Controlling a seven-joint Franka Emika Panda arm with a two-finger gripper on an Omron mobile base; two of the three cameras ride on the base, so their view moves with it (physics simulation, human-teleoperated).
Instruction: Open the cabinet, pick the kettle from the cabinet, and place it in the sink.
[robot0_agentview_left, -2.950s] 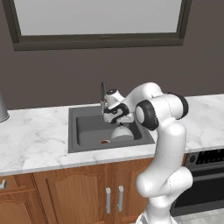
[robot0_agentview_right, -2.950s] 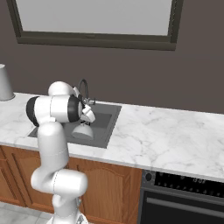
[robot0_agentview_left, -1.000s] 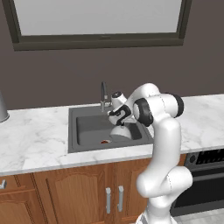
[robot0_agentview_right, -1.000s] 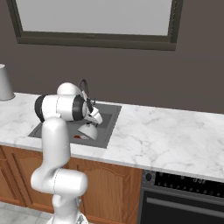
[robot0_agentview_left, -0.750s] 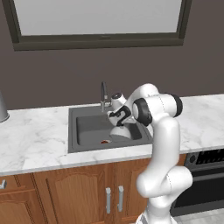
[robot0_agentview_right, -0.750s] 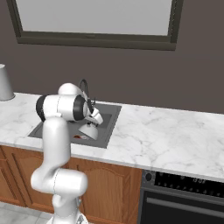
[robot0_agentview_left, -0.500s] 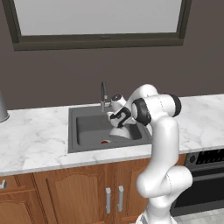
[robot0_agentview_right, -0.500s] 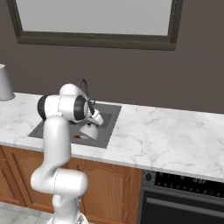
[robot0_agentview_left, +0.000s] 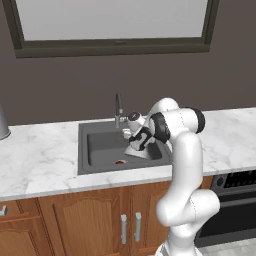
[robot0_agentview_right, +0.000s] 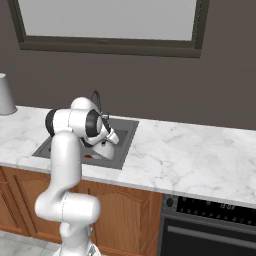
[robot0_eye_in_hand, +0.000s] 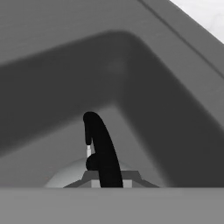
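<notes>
The silver-white kettle (robot0_agentview_left: 138, 151) (robot0_agentview_right: 103, 149) is down in the dark grey sink (robot0_agentview_left: 100, 145) (robot0_agentview_right: 125, 131), near the basin's right side. My gripper (robot0_agentview_left: 137, 137) (robot0_agentview_right: 103, 136) (robot0_eye_in_hand: 109, 180) is shut on its thin black arched handle (robot0_eye_in_hand: 103, 151), right above the dome. In the hand view the kettle's pale dome (robot0_eye_in_hand: 70, 177) shows just under the handle, with the basin's corner behind it. Whether the kettle's base touches the basin floor I cannot tell. The cabinet is out of view.
A slim dark faucet (robot0_agentview_left: 118, 107) (robot0_agentview_right: 95, 97) stands at the sink's back edge, close to my hand. A reddish drain (robot0_agentview_left: 120, 162) marks the basin floor. White marble counter (robot0_agentview_left: 40, 155) (robot0_agentview_right: 190, 155) flanks the sink; an oven (robot0_agentview_right: 210, 220) sits lower right.
The arm has shifted only slightly over the basin, with the kettle staying low in the sink. The grip on the handle is unchanged.
</notes>
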